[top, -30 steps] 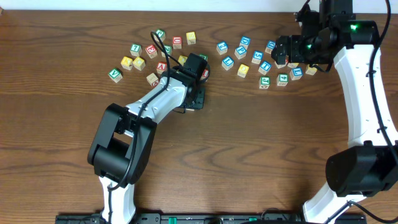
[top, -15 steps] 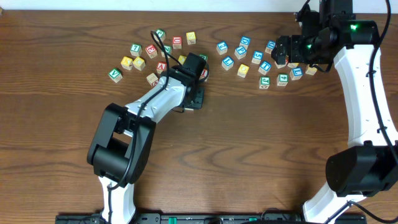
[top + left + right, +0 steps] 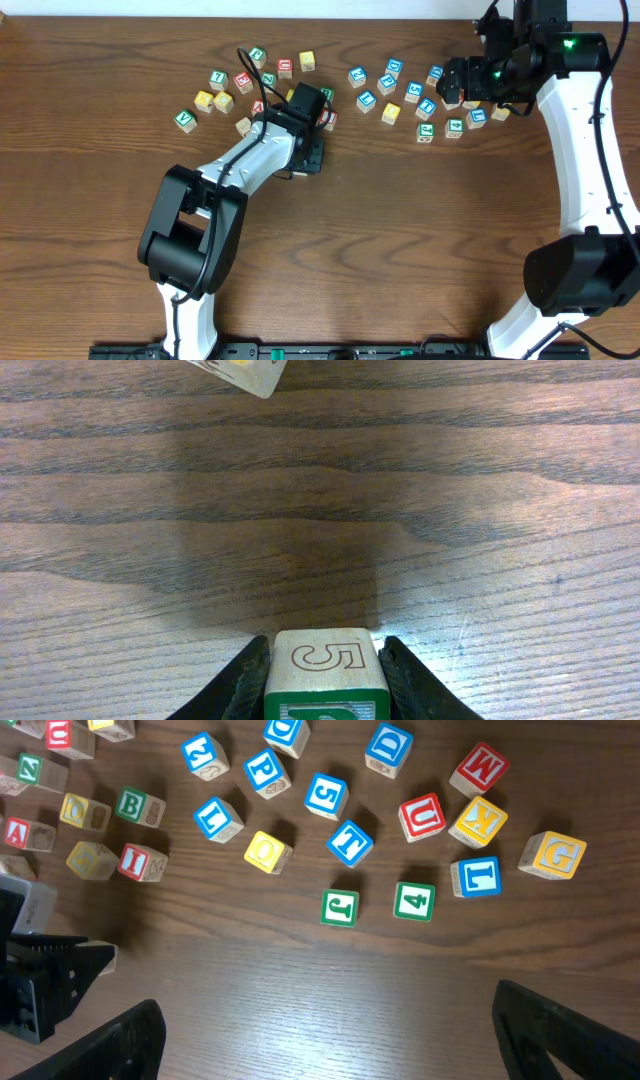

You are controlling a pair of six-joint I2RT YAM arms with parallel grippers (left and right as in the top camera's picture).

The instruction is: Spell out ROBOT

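My left gripper (image 3: 322, 665) is shut on a wooden block (image 3: 322, 670) with an outlined 5 on one face and a green face that is cut off at the frame edge. In the overhead view the left gripper (image 3: 308, 152) sits just below the left cluster of blocks (image 3: 245, 85) and hides its block. My right gripper (image 3: 330, 1030) is wide open and empty, high above the right cluster (image 3: 420, 95). The right wrist view shows a blue T block (image 3: 350, 842), a yellow O block (image 3: 267, 851) and a green B block (image 3: 133, 805).
Loose letter blocks lie in two groups along the far side of the brown wooden table (image 3: 400, 230). A pale block corner (image 3: 245, 372) shows at the top of the left wrist view. The left arm's gripper body (image 3: 40, 970) shows at the right wrist view's left edge.
My left gripper has shifted slightly toward the far left with its block. The right arm has not moved.
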